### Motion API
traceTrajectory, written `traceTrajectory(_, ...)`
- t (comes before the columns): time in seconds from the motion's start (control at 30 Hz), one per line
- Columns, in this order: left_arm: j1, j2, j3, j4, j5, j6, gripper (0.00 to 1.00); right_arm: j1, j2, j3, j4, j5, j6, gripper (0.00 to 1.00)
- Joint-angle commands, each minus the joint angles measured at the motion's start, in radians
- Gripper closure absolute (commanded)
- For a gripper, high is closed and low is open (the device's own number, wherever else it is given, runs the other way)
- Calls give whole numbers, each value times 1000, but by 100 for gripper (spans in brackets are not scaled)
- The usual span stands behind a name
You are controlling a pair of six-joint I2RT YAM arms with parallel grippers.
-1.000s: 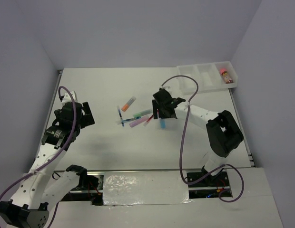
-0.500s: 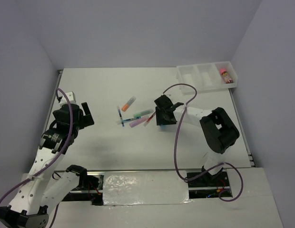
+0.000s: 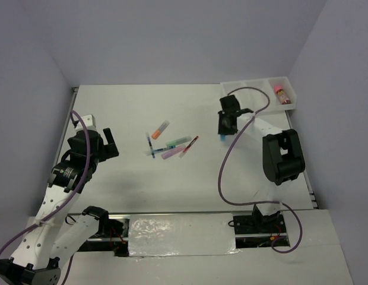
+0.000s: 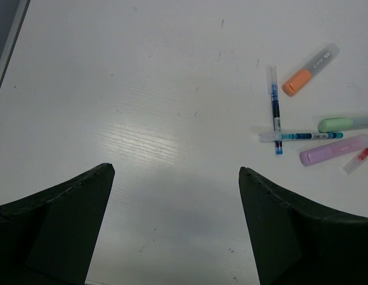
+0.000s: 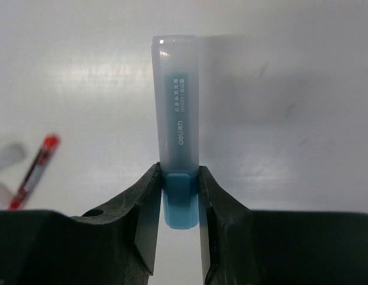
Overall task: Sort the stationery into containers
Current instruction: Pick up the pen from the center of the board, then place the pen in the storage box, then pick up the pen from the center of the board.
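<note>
Translucent light-blue highlighter in right gripper

A white table sits boxed in by plain pale lilac-grey walls under soft, even light

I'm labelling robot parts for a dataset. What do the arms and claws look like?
The left arm and right arm have white links, bulky black joints and a loose purple cable each. The left claw and right claw are black, with two wedge-shaped fingers.
</note>
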Motion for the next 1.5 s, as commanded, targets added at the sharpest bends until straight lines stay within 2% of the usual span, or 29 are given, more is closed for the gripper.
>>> traceTrajectory(0.0, 4, -15, 30, 40, 22, 30, 1, -98, -20, 226, -56, 3, -131, 90)
traceTrajectory(0.13, 3, -15, 27, 44, 31, 30, 1, -233, 174, 504, -161, -33, -231, 89)
traceTrajectory(0.37, 3, -5, 28, 49, 45, 36, 1, -385, 402, 943, -275, -96, -272, 83)
traceTrajectory(0.43, 3, -3, 28, 49, 45, 38, 1, -401, 500, 1108, -309, -113, -301, 77)
traceTrajectory(0.53, 3, 0, 28, 50, 45, 40, 1, -427, 571, 1203, -306, -118, -343, 68)
traceTrajectory(0.63, 3, 9, 28, 50, 47, 41, 1, -456, 575, 1174, -243, -127, -340, 63)
traceTrajectory(0.7, 4, 18, 28, 50, 51, 43, 1, -465, 586, 1172, -223, -158, -341, 54)
traceTrajectory(0.73, 4, 23, 30, 50, 54, 44, 1, -465, 589, 1176, -221, -162, -346, 46)
traceTrajectory(0.8, 4, 29, 30, 52, 59, 46, 1, -465, 594, 1187, -232, -190, -351, 4)
traceTrajectory(0.83, 4, 34, 30, 52, 59, 46, 1, -464, 580, 1183, -231, -187, -340, 0)
traceTrajectory(1.0, 6, 43, 30, 50, 54, 46, 1, -427, 479, 1101, -204, -167, -274, 0)
traceTrajectory(1.1, 18, 49, 33, 50, 51, 46, 1, -277, 353, 945, -182, -66, -237, 0)
traceTrajectory(1.13, 24, 52, 33, 50, 54, 46, 1, -175, 274, 814, -130, 24, -226, 0)
traceTrajectory(1.2, 38, 61, 34, 52, 57, 44, 1, -65, 200, 677, -52, 160, -188, 0)
traceTrajectory(1.23, 38, 66, 33, 50, 59, 44, 1, 45, 149, 573, 8, 208, -161, 0)
traceTrajectory(1.27, 38, 72, 33, 52, 57, 44, 1, 94, 134, 533, 33, 232, -103, 0)
traceTrajectory(1.33, 38, 77, 31, 52, 64, 44, 1, 211, 120, 457, 81, 221, -41, 0)
traceTrajectory(1.4, 38, 84, 31, 52, 64, 44, 1, 271, 124, 422, 128, 154, -27, 0)
traceTrajectory(1.43, 38, 92, 31, 52, 68, 46, 1, 312, 156, 419, 159, 62, -65, 0)
traceTrajectory(1.47, 38, 95, 30, 53, 71, 46, 1, 328, 184, 479, 103, 49, -56, 0)
